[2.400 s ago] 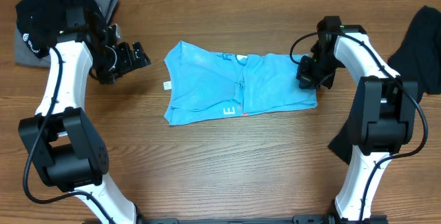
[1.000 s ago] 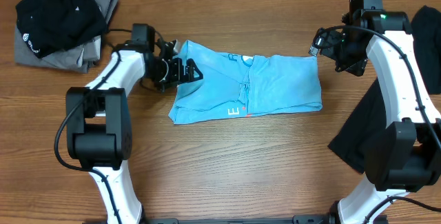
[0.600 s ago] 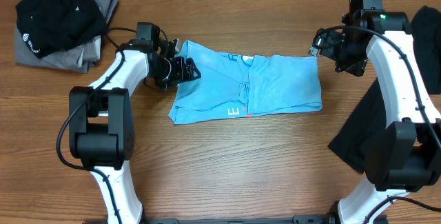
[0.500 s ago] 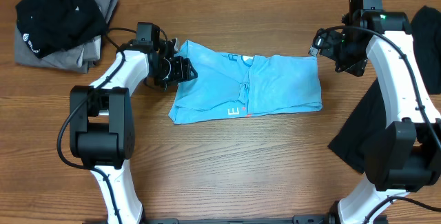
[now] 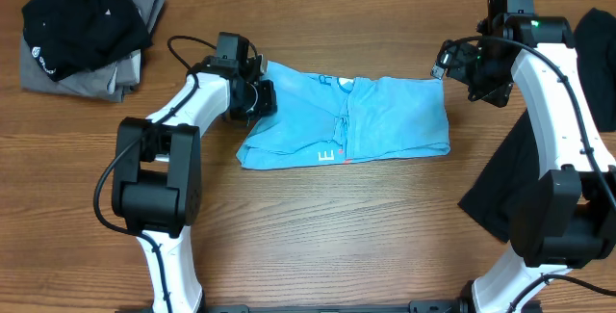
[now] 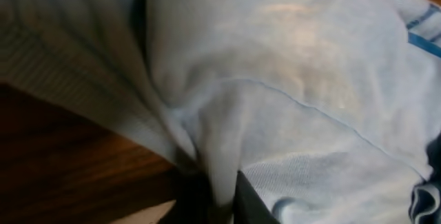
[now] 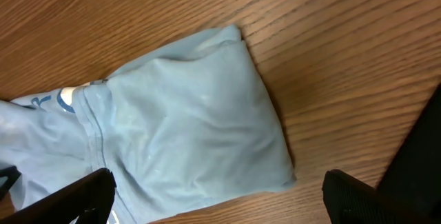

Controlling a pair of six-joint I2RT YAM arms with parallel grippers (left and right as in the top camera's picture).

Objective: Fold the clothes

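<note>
Overhead: the left gripper (image 5: 258,98) has advanced rightward from beside the sky-blue T-shirt (image 5: 366,125) onto the middle of its left edge, where the cloth now puckers. The right gripper (image 5: 449,63) stays poised over the far-right corner, and the black garment (image 5: 500,197) lies apart at the table's (image 5: 318,236) right side. Left wrist: the T-shirt (image 6: 289,79) fills the view, a ridge of fabric pinched between the closed fingers (image 6: 256,209), so the grasp for the next fold appears made. Right wrist: fingers (image 7: 76,195) spread wide above the T-shirt's (image 7: 193,114) right end, holding nothing, so this corner likely awaits gripping.
</note>
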